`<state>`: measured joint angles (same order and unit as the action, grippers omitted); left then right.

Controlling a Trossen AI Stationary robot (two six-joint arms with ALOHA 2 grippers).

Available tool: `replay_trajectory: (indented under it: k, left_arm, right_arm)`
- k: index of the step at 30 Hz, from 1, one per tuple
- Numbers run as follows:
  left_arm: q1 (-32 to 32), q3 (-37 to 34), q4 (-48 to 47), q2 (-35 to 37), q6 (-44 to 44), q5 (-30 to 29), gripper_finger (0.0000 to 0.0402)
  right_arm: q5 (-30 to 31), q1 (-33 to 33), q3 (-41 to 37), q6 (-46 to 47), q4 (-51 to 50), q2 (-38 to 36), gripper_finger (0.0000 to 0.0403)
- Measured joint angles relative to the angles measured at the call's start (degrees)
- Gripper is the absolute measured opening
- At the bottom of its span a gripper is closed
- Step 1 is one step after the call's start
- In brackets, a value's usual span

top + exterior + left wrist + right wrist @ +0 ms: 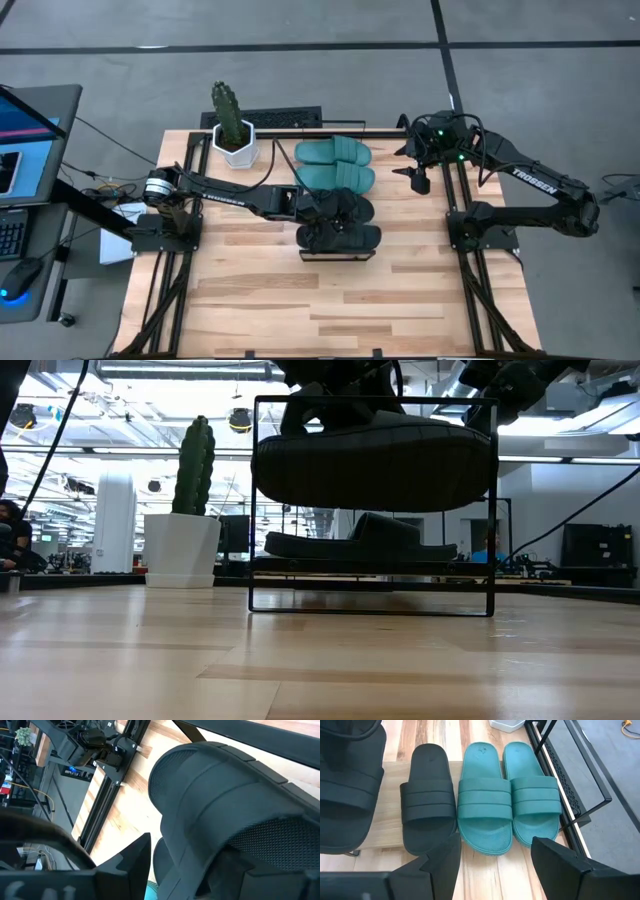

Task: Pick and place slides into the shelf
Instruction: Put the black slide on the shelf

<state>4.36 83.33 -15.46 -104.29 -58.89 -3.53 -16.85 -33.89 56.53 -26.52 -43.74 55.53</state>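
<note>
Here the long narrow light-wood shelf with a thin black wire frame (341, 256) stands on the pale plank surface (250, 300) and already carries three rubber slides side by side: two teal-green wide-strap slides (482, 795) (532, 795) toward the far end and one black wide-strap slide (427, 800) just beside them, its edge touching the nearer teal one. The fourth, a second black rubber slide (375, 460), hangs in the air above the shelf's near end, roughly level at the height of the wire frame's top bar, grasped by the left end effector (325, 210), whose arm reaches in from the left side of the surface; the left wrist view shows the slide's ribbed strap (225, 815) filling the frame close to one dark finger. The right end effector (420, 180) hovers beyond the shelf's right side, near the teal pair, its fingers spread apart and empty. A green cactus in a white faceted pot (234, 135) stands at the far edge of the surface, left of the shelf.
</note>
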Motion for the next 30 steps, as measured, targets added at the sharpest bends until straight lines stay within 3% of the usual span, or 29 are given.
replay_trajectory:
  k: [6,11,21,30]
  left_arm:
    - [0.0,0.01,0.43,-0.36,0.19,-0.63,0.0156]
    - [0.11,0.11,3.24,-3.38,2.26,-4.82,0.0156]
    - [0.65,0.07,-0.23,-4.03,7.38,-10.23,0.0156]
    - [2.4,0.09,-6.38,-3.92,5.29,-15.56,0.0156]
  right_arm:
    - [0.05,-0.02,0.0,0.14,-0.01,0.01,0.0226]
    - [0.4,-0.02,0.0,0.65,-0.12,0.02,0.0226]
    - [0.4,0.0,-0.01,0.63,-0.4,0.02,0.0226]
    - [0.38,0.0,0.0,0.63,-0.43,0.02,0.0226]
